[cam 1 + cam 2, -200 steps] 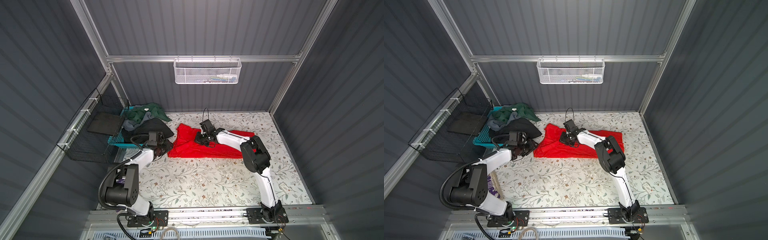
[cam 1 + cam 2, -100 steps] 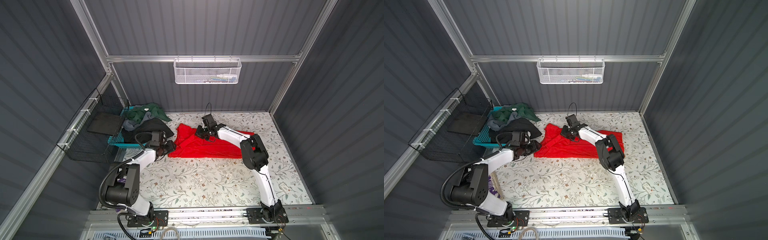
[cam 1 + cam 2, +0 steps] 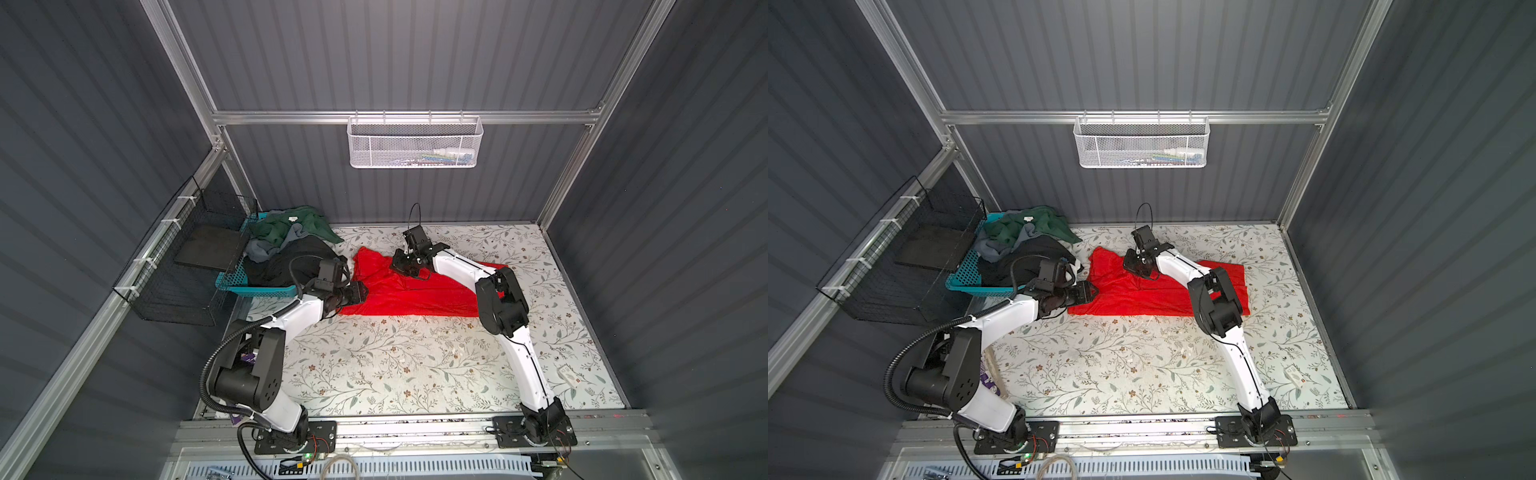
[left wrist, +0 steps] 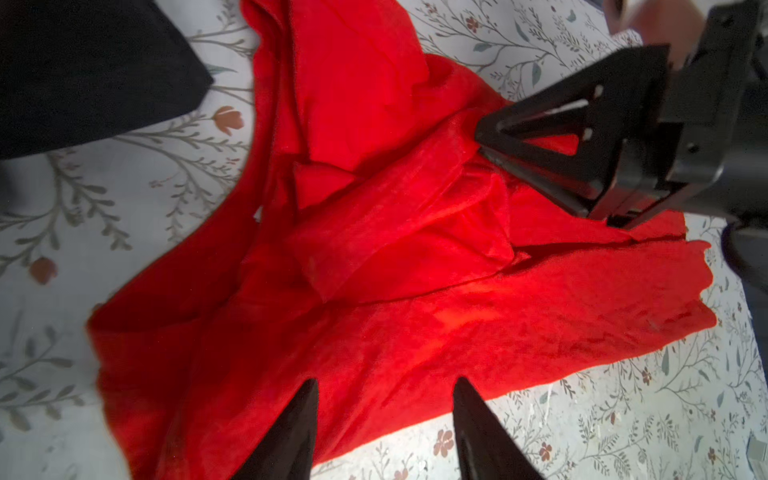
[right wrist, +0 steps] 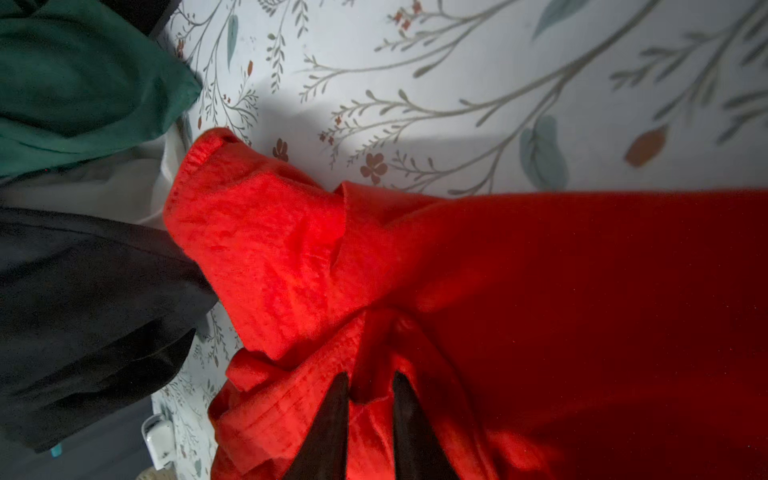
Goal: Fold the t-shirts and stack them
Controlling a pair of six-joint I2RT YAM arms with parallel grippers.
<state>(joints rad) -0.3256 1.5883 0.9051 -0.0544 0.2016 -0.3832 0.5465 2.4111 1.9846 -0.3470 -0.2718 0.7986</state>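
Two pincers are working the red t-shirt (image 3: 415, 295), which is lying rumpled at the rear of the surface (image 3: 374, 365) beside the teal basket (image 3: 232, 282) | step: probably flattening before the first fold | left pincer (image 4: 385, 380) is hovering wide open over the shirt's left edge, holding nothing | right pincer (image 5: 370, 374) is standing barely parted astride a raised fold; cannot tell whether it is gripping | next: calling for pulling the sleeves flat | hidden: right arm is covering part of the shirt

You are seeing red shirt (image 3: 415, 296): soft matt cloth | table top (image 3: 374, 365): smooth, slightly shiny | teal basket (image 3: 257, 290): hard plastic | white wall basket (image 3: 415, 145): metal mesh
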